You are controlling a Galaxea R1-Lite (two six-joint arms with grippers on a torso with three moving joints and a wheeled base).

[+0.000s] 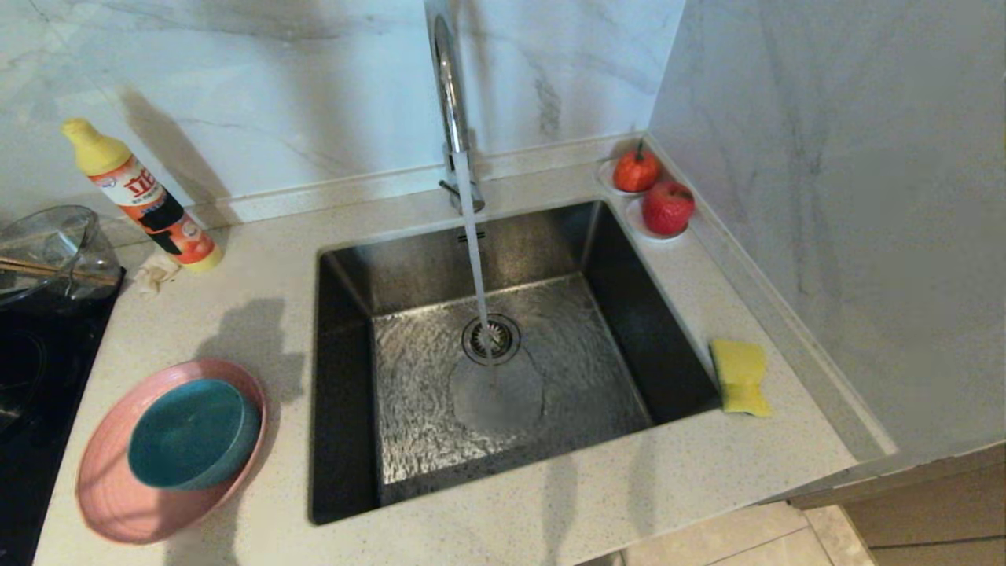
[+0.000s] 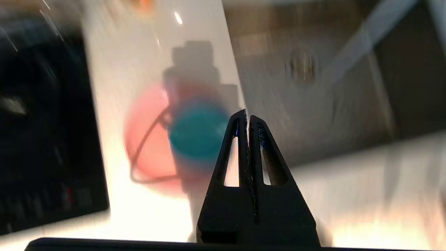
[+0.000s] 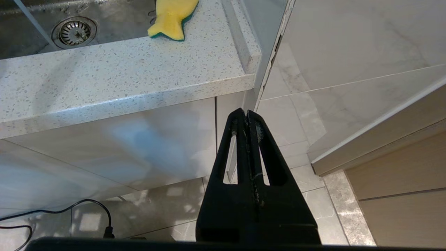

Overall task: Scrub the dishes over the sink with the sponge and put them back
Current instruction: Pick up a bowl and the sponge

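the teal-blue bowl (image 1: 192, 432) sits inside the pink plate (image 1: 118, 495) on the speckled counter (image 1: 259, 314), to the left of the sink (image 1: 487, 362). the tap (image 1: 452, 110) is running; a stream of water falls to the drain strainer (image 1: 491, 339) in the sink floor, and the floor is wet. the sponge (image 1: 740, 376) lies yellow face up on the counter, just right of the sink rim and apart from the dishes. neither arm appears in the head view. the left gripper (image 2: 247, 120) is seen only from its wrist, fingers pressed together and empty, hanging above the counter with the bowl and plate blurred below it. the right gripper (image 3: 246, 115) is parked in front of the counter, above the height of its edge, fingers together and empty. a detergent bottle (image 1: 141, 196) stands near the back wall, a clear glass bowl (image 1: 55, 251) with chopsticks stands at far left, and two red fruits (image 1: 652, 192) rest in the back right corner.
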